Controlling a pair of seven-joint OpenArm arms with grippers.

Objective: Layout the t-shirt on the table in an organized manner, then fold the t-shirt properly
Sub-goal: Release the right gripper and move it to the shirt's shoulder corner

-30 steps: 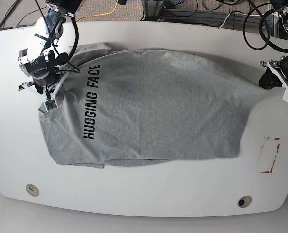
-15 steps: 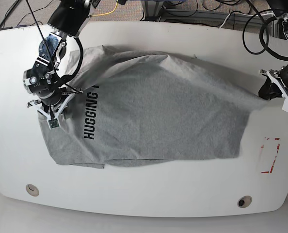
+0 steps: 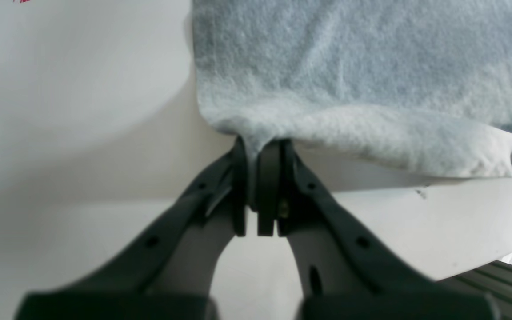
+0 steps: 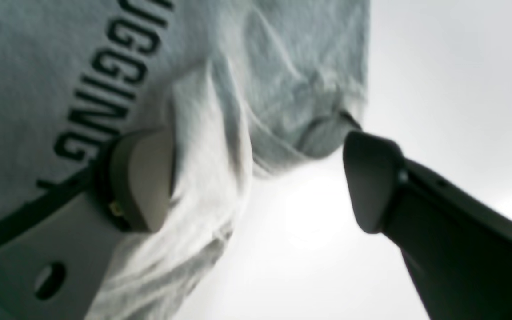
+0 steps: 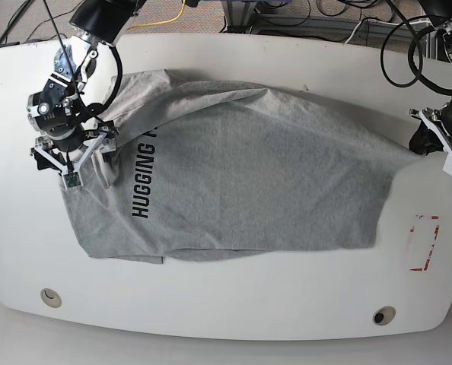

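A grey t-shirt [image 5: 241, 167] lies spread across the white tabletop [image 5: 233, 304], its dark lettering running beside the left edge in the base view. At that end the right pincer [image 5: 72, 160] stands wide open over loose cloth. At the t-shirt's opposite end, above a red tape mark [image 5: 424, 242], the left pincer [image 3: 256, 178] is clamped on a corner of fabric.

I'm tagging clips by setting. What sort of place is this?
Probably a robotics lab or workshop: loose cables trail behind a large white table with a red tape mark, where a t-shirt lies.
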